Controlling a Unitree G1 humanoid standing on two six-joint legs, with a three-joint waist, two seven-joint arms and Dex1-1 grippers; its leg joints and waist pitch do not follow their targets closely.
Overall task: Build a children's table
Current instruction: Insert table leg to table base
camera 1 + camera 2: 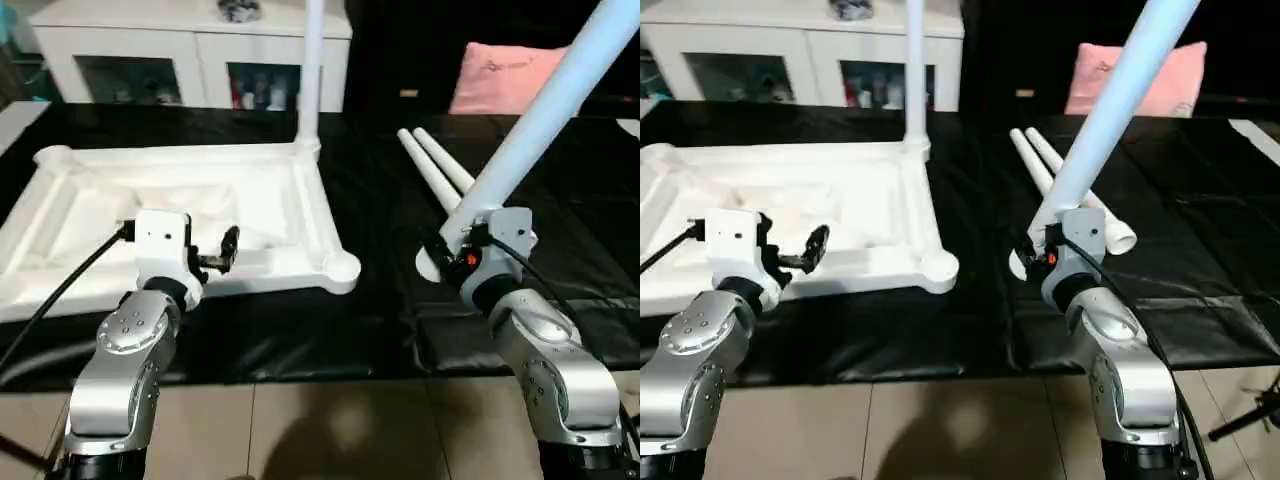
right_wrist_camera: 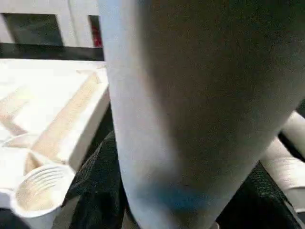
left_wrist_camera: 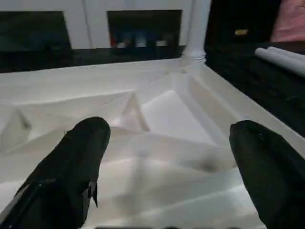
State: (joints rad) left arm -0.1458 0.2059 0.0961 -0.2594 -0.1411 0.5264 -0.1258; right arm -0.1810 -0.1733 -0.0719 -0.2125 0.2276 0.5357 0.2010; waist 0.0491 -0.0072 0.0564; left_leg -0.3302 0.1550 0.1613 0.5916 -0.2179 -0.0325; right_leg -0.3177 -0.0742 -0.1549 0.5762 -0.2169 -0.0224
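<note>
One leg [image 1: 311,70] seated upright in far corner socket of upturned tabletop [image 1: 290,190] on desk. Right gripper [image 1: 452,250] clamped on second leg [image 1: 540,120], tilted beside near socket [image 2: 40,183]. Two legs [image 1: 432,170] lying spare. Left gripper [image 3: 167,162] wide open, empty, over tabletop.

1. Support: black mat [image 1: 400,320] over the work surface; its near edge ends at a beige tiled floor [image 1: 330,420].
2. On the mat, robot's left side: white tabletop [image 1: 290,200], upside down, ribbed underside up.
3. Empty round corner socket [image 1: 342,268] at the tabletop's near corner, toward mid-mat.
4. One leg [image 1: 312,70] upright in the far corner.
5. Two loose legs [image 1: 1040,165] lie touching side by side on the mat, robot's right of the tabletop, apart from it.
</note>
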